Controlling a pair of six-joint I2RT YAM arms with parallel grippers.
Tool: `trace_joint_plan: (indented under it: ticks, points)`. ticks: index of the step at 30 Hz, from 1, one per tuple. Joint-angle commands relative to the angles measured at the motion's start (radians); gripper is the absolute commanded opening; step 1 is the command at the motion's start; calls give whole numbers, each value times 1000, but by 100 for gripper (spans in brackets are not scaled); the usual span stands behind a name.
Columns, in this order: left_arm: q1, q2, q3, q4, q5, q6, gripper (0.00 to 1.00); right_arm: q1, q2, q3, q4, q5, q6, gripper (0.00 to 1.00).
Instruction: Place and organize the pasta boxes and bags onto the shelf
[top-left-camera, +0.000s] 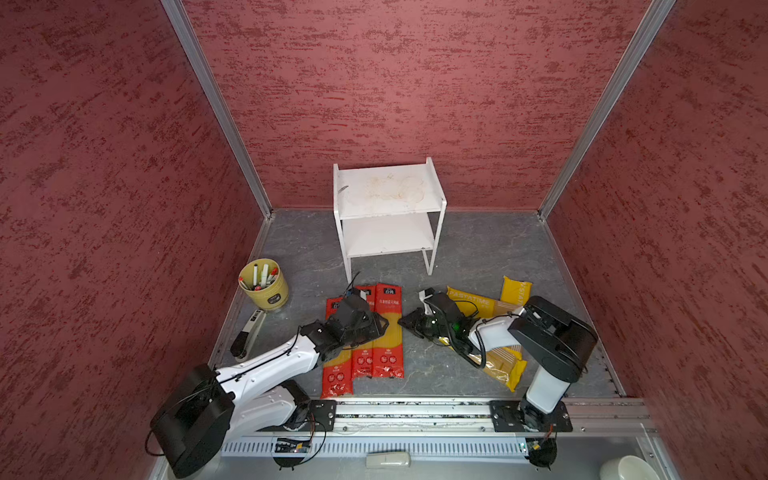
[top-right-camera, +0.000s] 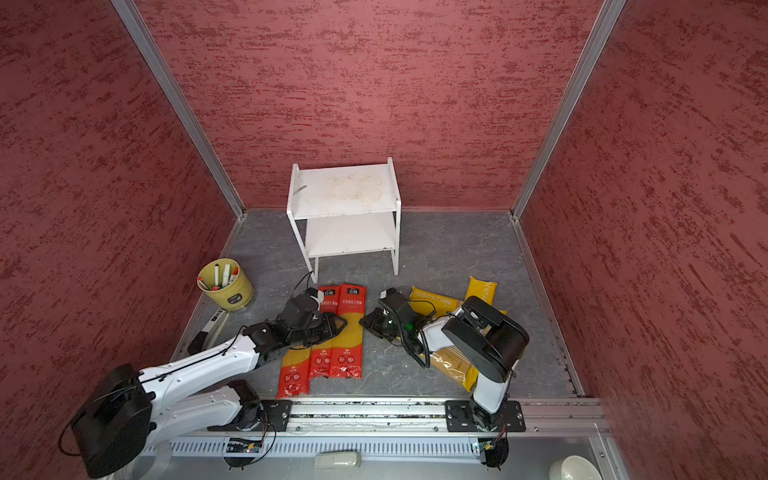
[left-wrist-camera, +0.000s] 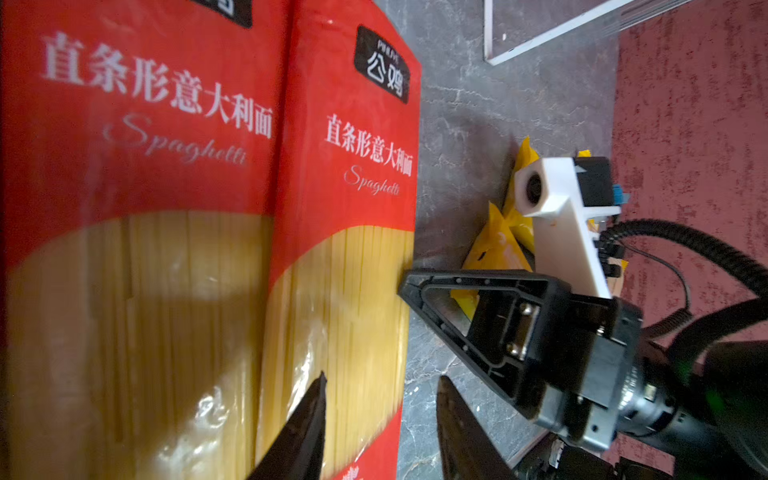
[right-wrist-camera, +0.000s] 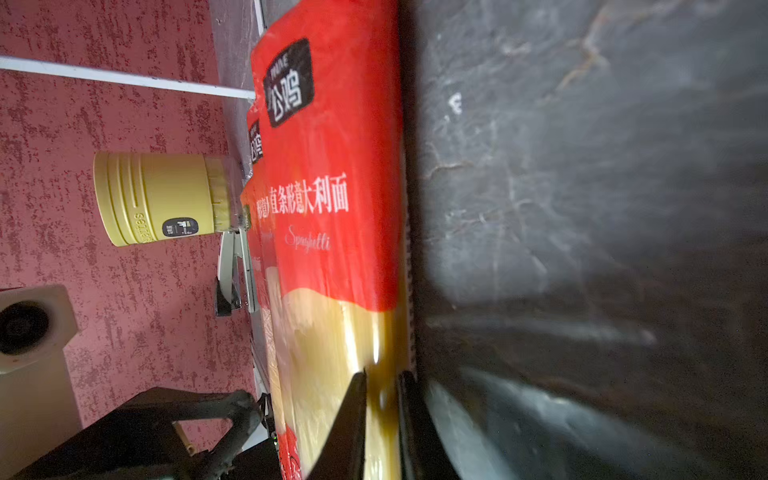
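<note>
Three red pasta packs (top-left-camera: 388, 353) lie side by side on the grey floor in front of the white shelf (top-left-camera: 390, 214), whose two boards are bare. My left gripper (left-wrist-camera: 382, 376) hangs low over the rightmost red pack (left-wrist-camera: 345, 270). It is open, with one finger above the pack's clear middle and the other over the floor beside its edge. My right gripper (right-wrist-camera: 382, 374) comes in from the right and is closing on that same pack's long edge (right-wrist-camera: 332, 249). In both top views the yellow PASTATIME packs (top-left-camera: 473, 301) (top-right-camera: 434, 297) lie partly under the right arm.
A yellow-green cup of markers (top-left-camera: 264, 284) stands at the left, with a black-and-white stapler-like tool (top-left-camera: 247, 332) lying beside it. Red walls close the floor on three sides. The arms' rail (top-left-camera: 415, 411) runs along the front, and a white bowl (top-left-camera: 623, 469) sits beyond it.
</note>
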Motion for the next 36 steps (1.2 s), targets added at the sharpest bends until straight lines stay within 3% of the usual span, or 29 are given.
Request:
trace_joint_plan:
  ticks: [1, 7, 12, 14, 20, 26, 29, 33, 36]
  points:
    - [14, -31, -18, 3, 13, 8, 43, 1, -35, -13, 70, 12, 22, 13]
    - [42, -73, -19, -24, 26, 20, 41, 1, -48, -26, 83, 17, 25, 9]
    - [48, -73, -31, -53, 14, 27, 41, 1, -54, -16, -17, 44, 28, 33]
    - [54, -56, -49, -44, 10, 18, 41, 1, -50, -10, -51, 65, 19, 38]
    - [32, 27, -61, 48, 8, -3, 41, 12, 4, 25, -11, 50, 4, 41]
    - [18, 144, -77, 160, 40, -16, 31, 31, 62, 56, 121, 9, -29, 35]
    - [7, 160, -60, 162, 45, -3, 26, 34, 73, 47, 205, 0, -29, 26]
    - [23, 94, -48, 93, 23, 22, 26, 33, 37, 13, 268, 12, -46, 13]
    - [61, 26, -48, 37, 43, 49, 34, 35, -7, -3, 278, 15, -79, 7]
